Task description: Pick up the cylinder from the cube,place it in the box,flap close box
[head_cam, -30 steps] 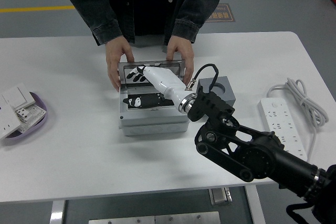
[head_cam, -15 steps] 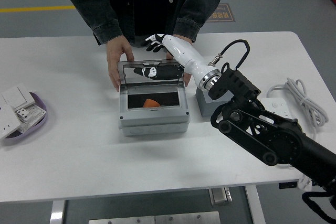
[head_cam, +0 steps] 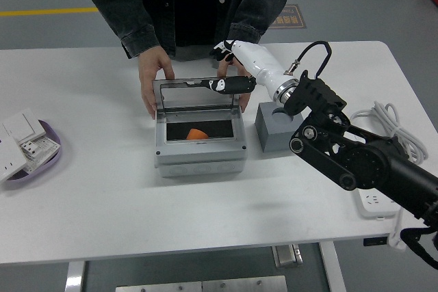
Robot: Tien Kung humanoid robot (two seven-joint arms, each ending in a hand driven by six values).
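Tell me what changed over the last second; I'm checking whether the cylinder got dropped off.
The right hand has lifted out of the grey box and drawn back past its raised lid, toward the person. It holds nothing; an orange piece, likely the cylinder, now lies inside. The person's hands still steady the lid; the grey cube hasn't moved.
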